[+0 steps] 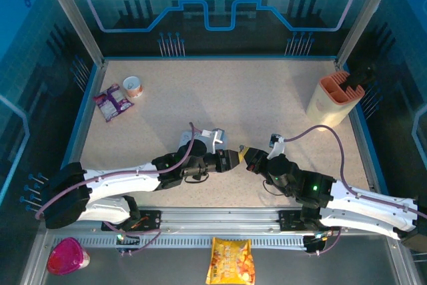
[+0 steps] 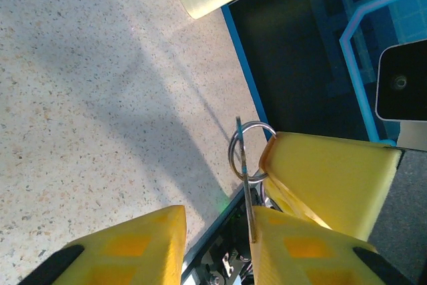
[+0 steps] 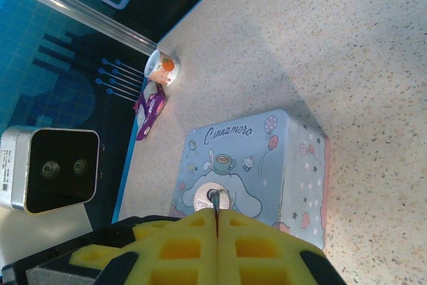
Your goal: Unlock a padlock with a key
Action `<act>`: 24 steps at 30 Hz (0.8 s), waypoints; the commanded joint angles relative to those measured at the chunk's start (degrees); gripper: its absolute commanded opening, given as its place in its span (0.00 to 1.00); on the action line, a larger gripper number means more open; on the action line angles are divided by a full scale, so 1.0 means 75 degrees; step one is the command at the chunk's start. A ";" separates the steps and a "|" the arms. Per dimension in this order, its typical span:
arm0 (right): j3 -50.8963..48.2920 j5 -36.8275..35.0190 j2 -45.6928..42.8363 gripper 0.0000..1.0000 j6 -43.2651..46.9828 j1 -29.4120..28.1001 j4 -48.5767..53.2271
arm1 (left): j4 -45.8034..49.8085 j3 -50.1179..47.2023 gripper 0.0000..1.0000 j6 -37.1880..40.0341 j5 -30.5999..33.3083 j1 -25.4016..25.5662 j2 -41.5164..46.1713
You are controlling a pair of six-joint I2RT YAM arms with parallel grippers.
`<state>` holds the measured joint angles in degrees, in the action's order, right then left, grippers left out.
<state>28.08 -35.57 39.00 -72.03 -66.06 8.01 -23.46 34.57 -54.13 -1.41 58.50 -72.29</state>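
On the left of the speckled table (image 1: 267, 98) lie a purple packet (image 1: 112, 101) and a small cup (image 1: 133, 86), well apart from the arms. The left gripper (image 2: 215, 221) reaches toward the middle with its yellow fingers standing apart. Where the two claws meet sits the key (image 3: 212, 197), a small silvery piece with a wire ring (image 2: 231, 151), and a thin metal strip (image 2: 245, 178) beside the ring rests against the inner face of one left finger; the padlock I cannot make out. Further right, the right gripper (image 3: 217, 215) is pressed together on the key, with a pastel cartoon tin (image 3: 267, 165) on the table beyond it and a cream holder (image 1: 331, 100) at the far right corner.
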 commanded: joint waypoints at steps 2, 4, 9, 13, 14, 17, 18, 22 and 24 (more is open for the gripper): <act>0.0036 -0.0191 0.0049 0.00 -0.0135 -0.0133 -0.0172 | -0.0125 0.0196 0.26 -0.0021 -0.0111 -0.0036 0.0011; 0.0047 -0.0162 0.0083 0.00 -0.0169 -0.0137 -0.0111 | 0.0006 0.0224 0.25 0.0037 -0.0060 -0.0030 0.0051; 0.0007 -0.0139 0.0110 0.00 -0.0227 -0.0159 -0.0076 | 0.0210 0.0281 0.17 0.0154 0.0049 -0.0030 0.0153; -0.0005 -0.0144 0.0096 0.00 -0.0232 -0.0181 0.0053 | 0.0430 0.0393 0.09 0.0308 0.0110 -0.0042 0.0181; 0.0009 -0.0144 0.0096 0.00 -0.0219 -0.0180 0.0108 | 0.0541 0.0435 0.08 0.0381 0.0145 -0.0051 0.0204; 0.0070 -0.0133 0.0096 0.00 -0.0039 -0.0174 0.0315 | 0.0872 0.0493 0.04 0.0629 0.0173 -0.0158 0.0340; 0.0130 -0.0141 0.0086 0.00 0.0118 -0.0171 0.0454 | 0.1054 0.0528 0.03 0.0744 0.0159 -0.0236 0.0422; 0.0400 -0.0238 0.0002 0.20 0.1251 0.0013 0.1227 | 0.2661 0.1108 0.00 0.1898 -0.0093 -0.0619 0.0659; 0.0380 -0.0213 -0.0122 0.39 0.2446 0.0176 0.1288 | 0.4005 0.1719 0.00 0.2997 0.0095 -0.0672 0.0654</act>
<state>29.15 -35.53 39.55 -64.60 -65.91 13.65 -6.96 41.69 -43.31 -2.11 54.85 -69.23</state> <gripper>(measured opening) 0.334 0.053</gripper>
